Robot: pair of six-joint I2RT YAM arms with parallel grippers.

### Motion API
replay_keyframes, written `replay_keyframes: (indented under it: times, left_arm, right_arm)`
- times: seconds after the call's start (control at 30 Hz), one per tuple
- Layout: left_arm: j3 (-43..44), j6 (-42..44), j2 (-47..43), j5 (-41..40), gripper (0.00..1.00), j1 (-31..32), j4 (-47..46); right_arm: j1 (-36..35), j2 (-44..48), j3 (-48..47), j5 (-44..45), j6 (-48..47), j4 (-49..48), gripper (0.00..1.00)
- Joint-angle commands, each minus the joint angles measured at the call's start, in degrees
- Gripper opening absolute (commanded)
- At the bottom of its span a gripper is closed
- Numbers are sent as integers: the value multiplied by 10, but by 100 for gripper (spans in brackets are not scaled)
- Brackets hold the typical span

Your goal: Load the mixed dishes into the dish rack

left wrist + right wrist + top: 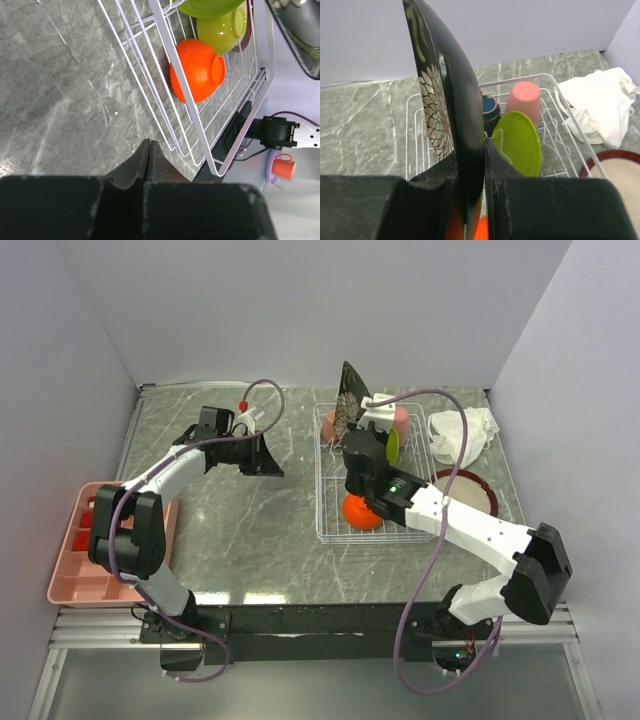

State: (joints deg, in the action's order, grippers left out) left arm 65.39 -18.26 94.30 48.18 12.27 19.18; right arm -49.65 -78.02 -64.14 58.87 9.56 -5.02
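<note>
1. Pink divided tray (70, 575): at the near left edge of the table, beside the left arm's base.
2. Orange bowl (197, 70): lying on its side in the near end of the dish rack (330, 510). A lime green bowl (222, 30) lies just beyond it, also on its side.
3. Brown round plate (468, 488): flat on the table just right of the rack, partly covered by the right arm.
4. Left gripper (149, 155): fingers pressed together with nothing between them. It sits over the bare marble table (250, 530) to the left of the rack; it does not touch the table.
5. Right gripper (470, 165): clamped on the lower edge of the black floral square plate (440, 110). The plate stands on edge, upright, above the far left part of the rack.
6. Lime green plate (520, 142): standing on edge among the prongs mid-rack.
7. Dark navy cup (489, 112) and pink cup (524, 100): side by side at the far end of the rack, the pink one upside down.
8. White cloth (462, 435): crumpled on the table at the far right, just beside the rack's far corner.
</note>
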Motion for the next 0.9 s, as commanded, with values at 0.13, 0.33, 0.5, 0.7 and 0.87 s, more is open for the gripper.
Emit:
replay_keyframes:
  times: [0.13,0.33,0.5,0.7,0.87]
  left_arm:
    - [11,3,-44,23,1,3,-5]
    - [-3,4,-83,26,1,0,-1]
    - [-20,-3,-97,36,1,-5,-12]
    - [-32,-10,-108,46,1,-15,-19]
    - [-47,-20,-119,56,1,-28,-30]
  right_arm:
    - [-7,-34,-48,28,57,-81,0]
    - [-7,-75,-71,36,79,-68,0]
    - [-7,-112,-85,36,87,-68,0]
    - [-7,-147,-107,37,92,-66,0]
    - [-8,-172,-108,43,76,-80,0]
